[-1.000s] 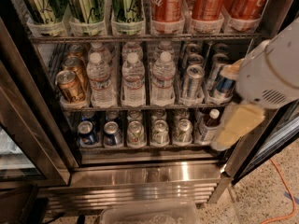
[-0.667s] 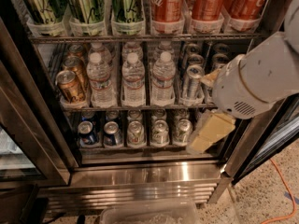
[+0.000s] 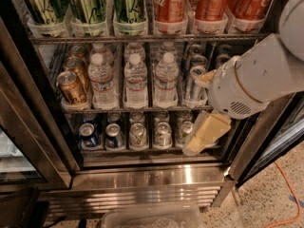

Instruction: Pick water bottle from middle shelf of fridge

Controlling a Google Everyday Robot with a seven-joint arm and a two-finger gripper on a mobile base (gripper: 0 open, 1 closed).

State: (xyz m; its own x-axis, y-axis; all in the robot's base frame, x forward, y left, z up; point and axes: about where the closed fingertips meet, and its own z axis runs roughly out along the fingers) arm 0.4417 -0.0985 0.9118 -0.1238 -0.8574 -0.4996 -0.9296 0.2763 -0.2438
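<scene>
- End effector point(image 3: 207, 129): at fridge point(image 3: 142, 177) front, below middle shelf front-right corner. Apart/together: apart.
- Water bottle point(image 3: 166, 77): upright, middle shelf front edge, centre.

1. Small clear ribbed plastic water bottle point(image 3: 136, 82): glossy, with a matt white cap.
2. Thin wire middle shelf point(image 3: 142, 109): metal, with a steel front rail.
3. Tall drinks fridge point(image 3: 142, 175): dark metal frame, shiny stainless-steel base.
4. Cream gripper point(image 3: 205, 120) at the shelf's right end: smooth, matt plastic look.

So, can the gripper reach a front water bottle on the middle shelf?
Probably yes: the gripper, jaws apart, hangs right of the nearest water bottle, with nothing standing before it on the middle shelf.
</scene>
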